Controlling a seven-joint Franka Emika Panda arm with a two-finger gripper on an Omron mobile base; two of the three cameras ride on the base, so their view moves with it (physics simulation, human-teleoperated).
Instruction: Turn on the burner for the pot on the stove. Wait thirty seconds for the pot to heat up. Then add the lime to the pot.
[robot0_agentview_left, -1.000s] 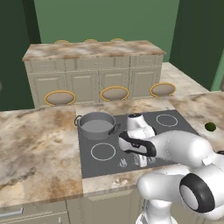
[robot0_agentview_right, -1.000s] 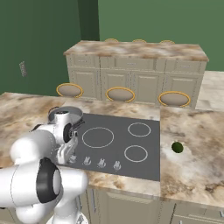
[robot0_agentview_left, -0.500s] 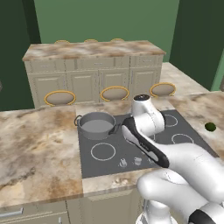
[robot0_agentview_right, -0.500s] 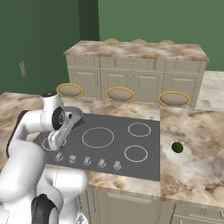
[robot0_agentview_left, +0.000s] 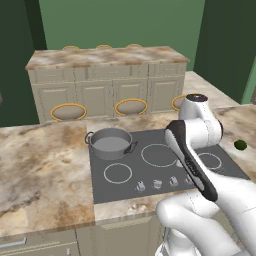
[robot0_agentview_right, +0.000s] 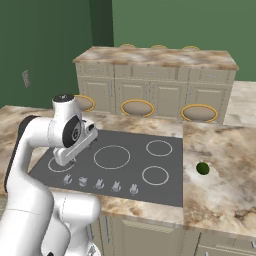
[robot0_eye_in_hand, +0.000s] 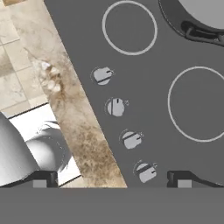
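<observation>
Grey steel identifies the pot (robot0_agentview_left: 110, 143) in the left base view: it sits upright on the rear left ring of the stove (robot0_agentview_left: 150, 170), near that cooktop's back left corner. Silver knobs (robot0_agentview_left: 157, 184) run in a row along the stove's front edge. The lime (robot0_agentview_left: 240, 145) lies on the marble countertop (robot0_agentview_left: 45, 160), past the stove's right edge and well apart from the pot. My arm (robot0_agentview_left: 192, 150) crosses over the right half of the cooktop.

Right base view: the lime (robot0_agentview_right: 203, 168) rests on the countertop just right of the stove (robot0_agentview_right: 145, 180), about level with its front right ring. My arm (robot0_agentview_right: 65, 135) stands over the stove's left side and hides the pot.

Hand view: my pincer (robot0_eye_in_hand: 113, 178) is spread wide and pinches nothing; its right tip stands above the stove (robot0_eye_in_hand: 166, 57) beside the knob row, its left tip over my white base. Four knobs (robot0_eye_in_hand: 116, 106) run diagonally along the cooktop's edge next to the countertop. A dark handle and part of the pot (robot0_eye_in_hand: 203, 13) show at the top right corner.
</observation>
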